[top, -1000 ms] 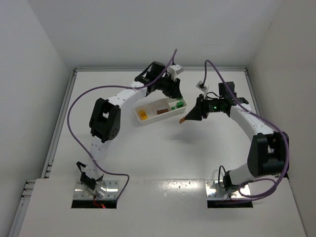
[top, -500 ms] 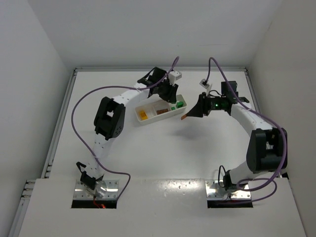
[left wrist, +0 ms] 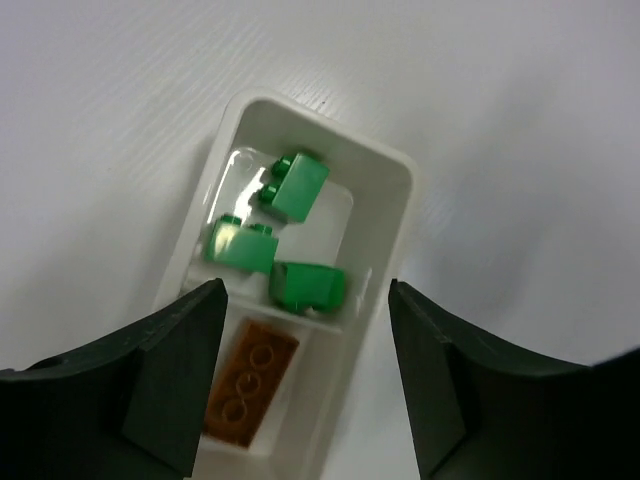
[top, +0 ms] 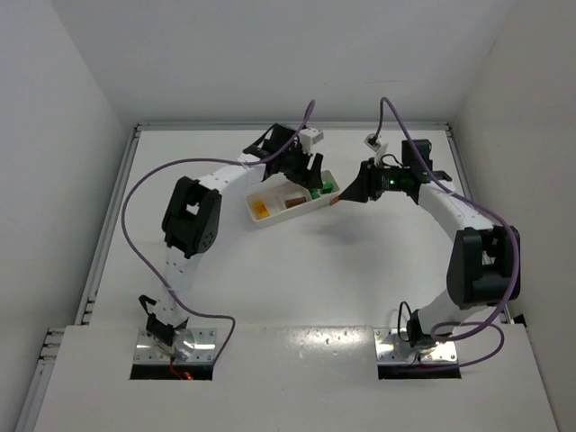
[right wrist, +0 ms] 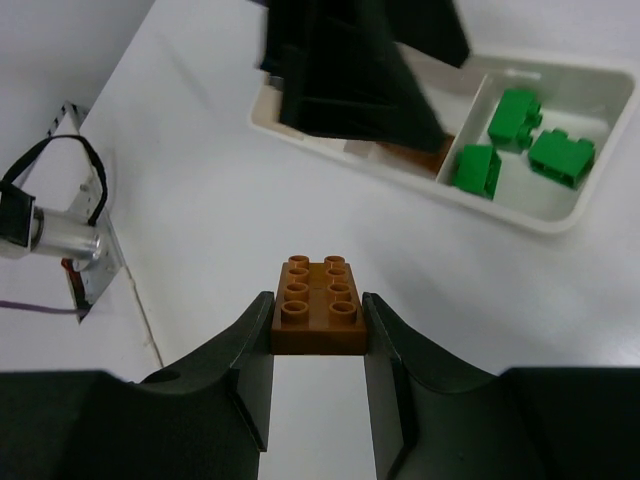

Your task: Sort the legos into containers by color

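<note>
white table (top: 297,270) boxed in by plain white walls; both arms reach toward the far middle.

top view: tray (top: 297,214) lies slantwise, long axis running 8 o'clock to 2 o'clock. only this view shows all three compartments: a yellow-orange lego (top: 261,210) in the 8 o'clock one, something brown in the middle, green at the 2 o'clock end. the bricks are too small here to count.

left wrist view: left gripper (left wrist: 305,295) hangs over the tray with its jaws apart and nothing between them. three green legos (left wrist: 298,188) lie loose in the end compartment at 12 o'clock, two of them on their sides. a brown lego (left wrist: 250,380) lies flat in the next compartment at 6 o'clock (partly cut off by the frame edge).

right wrist view: right gripper (right wrist: 318,325) is clamped on a reddish-brown brick (right wrist: 318,300), studs up, one finger on each side. the brick sits over bare table, with the tray ahead at 1 o'clock. this view also catches the left arm's dark fingers over the middle compartment. the top view puts this claw just beside the tray's green end, at its 3 o'clock.
</note>
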`<state>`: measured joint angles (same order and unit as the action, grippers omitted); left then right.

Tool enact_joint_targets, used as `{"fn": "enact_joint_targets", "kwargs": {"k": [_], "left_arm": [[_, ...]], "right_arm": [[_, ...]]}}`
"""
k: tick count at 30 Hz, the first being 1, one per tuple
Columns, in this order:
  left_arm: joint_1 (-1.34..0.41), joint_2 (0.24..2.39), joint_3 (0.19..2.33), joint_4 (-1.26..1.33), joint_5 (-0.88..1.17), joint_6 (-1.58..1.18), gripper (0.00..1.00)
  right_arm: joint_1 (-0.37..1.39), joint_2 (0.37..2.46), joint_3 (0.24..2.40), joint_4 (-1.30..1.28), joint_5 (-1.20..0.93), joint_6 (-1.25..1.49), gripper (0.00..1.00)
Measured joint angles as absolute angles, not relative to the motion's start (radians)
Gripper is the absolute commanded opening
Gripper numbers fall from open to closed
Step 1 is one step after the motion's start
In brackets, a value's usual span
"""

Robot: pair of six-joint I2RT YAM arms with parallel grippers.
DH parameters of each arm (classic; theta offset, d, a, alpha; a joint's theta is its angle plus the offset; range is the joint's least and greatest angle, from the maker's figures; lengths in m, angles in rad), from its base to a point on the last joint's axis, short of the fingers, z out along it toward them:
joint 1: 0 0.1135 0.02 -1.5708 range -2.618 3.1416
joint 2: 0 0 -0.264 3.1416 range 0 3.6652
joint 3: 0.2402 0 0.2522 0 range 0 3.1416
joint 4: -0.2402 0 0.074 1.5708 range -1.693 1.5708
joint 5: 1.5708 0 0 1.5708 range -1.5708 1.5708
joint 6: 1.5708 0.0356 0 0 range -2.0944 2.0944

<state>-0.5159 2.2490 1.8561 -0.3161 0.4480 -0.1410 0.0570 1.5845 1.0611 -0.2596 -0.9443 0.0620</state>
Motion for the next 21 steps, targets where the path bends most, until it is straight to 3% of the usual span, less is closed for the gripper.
{"fn": "enact_joint_targets", "kwargs": {"k": [3, 6, 12, 21], "left_arm": [[-0.475, 2.107, 1.737, -0.263, 0.472, -0.198, 0.74], [-0.408, 1.953, 1.681, -0.215, 0.496, -0.244, 0.98], [-0.221, 1.706, 1.565, -0.138, 0.538, -0.303, 1.00], [-0.083, 1.670, 1.452, -0.256, 0.524, -0.258, 1.00]], "right_arm": [[0.075, 1.614, 1.103, -0.209, -0.925, 0.102, 0.00], [0.111, 1.655, 1.159, -0.183, -0.910, 0.121, 0.00], [0.245, 1.796, 1.297, -0.139, -0.838, 0.137, 0.00], [0.338, 2.016, 1.429, -0.136, -0.700, 0.154, 0.00]]}}
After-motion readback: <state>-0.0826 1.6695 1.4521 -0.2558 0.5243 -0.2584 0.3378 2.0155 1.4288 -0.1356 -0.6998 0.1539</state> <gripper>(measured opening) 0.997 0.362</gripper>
